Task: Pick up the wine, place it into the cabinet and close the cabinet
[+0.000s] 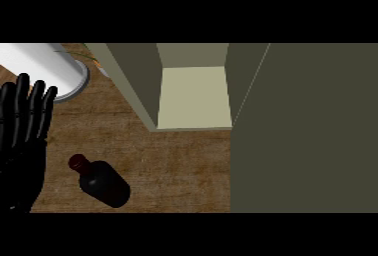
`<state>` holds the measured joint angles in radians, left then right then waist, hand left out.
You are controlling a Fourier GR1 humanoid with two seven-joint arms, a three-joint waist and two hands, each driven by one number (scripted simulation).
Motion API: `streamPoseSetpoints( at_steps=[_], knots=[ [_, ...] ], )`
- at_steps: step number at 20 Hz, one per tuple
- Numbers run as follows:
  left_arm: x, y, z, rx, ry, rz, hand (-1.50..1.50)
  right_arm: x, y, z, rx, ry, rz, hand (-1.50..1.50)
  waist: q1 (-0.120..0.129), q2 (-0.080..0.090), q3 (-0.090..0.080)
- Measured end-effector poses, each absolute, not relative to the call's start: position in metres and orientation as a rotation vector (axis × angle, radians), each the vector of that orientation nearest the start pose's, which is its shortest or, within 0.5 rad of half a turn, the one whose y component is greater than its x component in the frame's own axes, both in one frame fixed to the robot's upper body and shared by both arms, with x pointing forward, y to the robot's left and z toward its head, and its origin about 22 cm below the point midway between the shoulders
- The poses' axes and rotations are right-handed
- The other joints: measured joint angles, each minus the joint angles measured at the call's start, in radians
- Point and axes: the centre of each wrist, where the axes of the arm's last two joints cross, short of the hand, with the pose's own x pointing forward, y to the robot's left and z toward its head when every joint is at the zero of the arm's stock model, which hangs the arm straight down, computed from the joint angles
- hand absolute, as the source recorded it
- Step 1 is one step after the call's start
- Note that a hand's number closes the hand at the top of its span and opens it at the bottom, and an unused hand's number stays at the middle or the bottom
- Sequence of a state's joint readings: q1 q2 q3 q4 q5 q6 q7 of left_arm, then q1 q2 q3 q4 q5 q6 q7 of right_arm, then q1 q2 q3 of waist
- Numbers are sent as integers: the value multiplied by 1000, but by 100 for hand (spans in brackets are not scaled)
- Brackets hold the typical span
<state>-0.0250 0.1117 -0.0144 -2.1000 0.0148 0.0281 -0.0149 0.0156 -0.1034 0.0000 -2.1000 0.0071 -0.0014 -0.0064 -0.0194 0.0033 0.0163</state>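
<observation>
Left hand (18,150) showed at the left edge of the head view, fingers (23,97) straight, pointing up and slightly spread, holding nothing and touching nothing. It was resting there. Right hand was out of the view entirely.

Wine bottle (105,184) sat on the wooden counter (177,165), lower left of the view, just right of the left hand but apart from it. Dark glass body, dark red cap (77,161) toward the upper left. Seen steeply from above, so could not tell for sure if it stood upright or leaned. Nothing gripped it.

Cabinet (140,82) was at the top centre, open, with olive side walls and a pale shelf (196,97) inside that had nothing on it. Cabinet door (310,130) was swung out and filled the whole right side as a large dark olive panel. The bottle was well apart from the cabinet opening, below and left of it.

White cylinder (44,65) stood on the counter at the top left, just above the left hand's fingertips and left of the cabinet wall. A bit of green showed by its right side; too small to tell what.
</observation>
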Motion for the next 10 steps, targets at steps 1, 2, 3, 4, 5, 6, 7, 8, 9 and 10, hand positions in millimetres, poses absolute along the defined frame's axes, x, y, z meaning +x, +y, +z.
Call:
streamPoseSetpoints(
  at_steps=[1,2,3,4,5,6,7,8,9,10],
  knots=[
    [216,235,132,28,-2130,-107,-150,204,-241,123,-77,-2088,105,-150,3,-1,-3],
    [215,233,137,0,-2123,-130,-150,204,-240,125,-79,-2091,100,-150,6,-2,-6],
    [216,233,138,-35,-2111,-153,-150,200,-240,126,-80,-2093,100,-150,7,-2,-8],
    [214,236,140,-74,-2096,-181,-150,196,-242,124,-82,-2091,98,-150,9,-3,-10],
    [212,241,140,-115,-2078,-213,-150,191,-243,122,-85,-2089,96,-150,10,-4,-12],
    [212,242,142,-162,-2056,-242,-150,187,-242,123,-87,-2091,96,-150,9,-5,-13],
    [212,239,136,-230,-1996,-242,-150,186,-237,121,-25,-2070,101,-150,10,-4,-13],
    [212,238,132,-280,-1940,-238,-150,183,-234,121,33,-2051,102,-150,10,-4,-14],
    [210,238,131,-326,-1895,-236,-150,180,-230,123,78,-2032,108,-150,11,-5,-15],
    [208,238,131,-366,-1856,-236,-150,175,-227,125,113,-2014,113,-150,12,-6,-15]
  ],
)
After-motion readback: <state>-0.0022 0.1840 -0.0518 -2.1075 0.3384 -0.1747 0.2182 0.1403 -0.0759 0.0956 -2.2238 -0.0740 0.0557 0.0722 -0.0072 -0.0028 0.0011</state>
